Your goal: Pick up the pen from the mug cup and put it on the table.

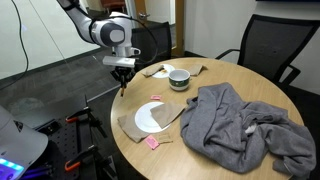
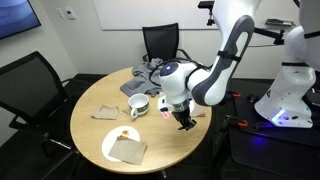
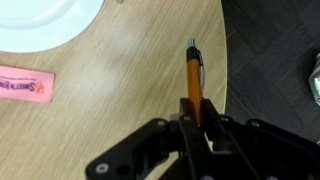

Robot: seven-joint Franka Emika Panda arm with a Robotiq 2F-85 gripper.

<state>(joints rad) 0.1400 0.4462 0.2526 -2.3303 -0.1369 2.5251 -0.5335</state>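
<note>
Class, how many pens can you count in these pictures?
1: the pen, held by the gripper over the table edge. Others could hide under the cloth.

In an exterior view the camera is standing across the table [image 1: 205,72] from the gripper [image 1: 123,78], set well back and looking down over the grey cloth [image 1: 240,125] towards it. In an exterior view from roughly the opposite side, the gripper [image 2: 185,122] is hanging at the nearer edge. Both exterior views are sharing the round top, the mug cup [image 1: 179,78] beside the gripper and the white plate [image 1: 152,117]. The wrist camera is sitting right behind the fingers [image 3: 213,135], peering down close at the pen [image 3: 192,80] and the table's rim just beyond the gripper.
</note>
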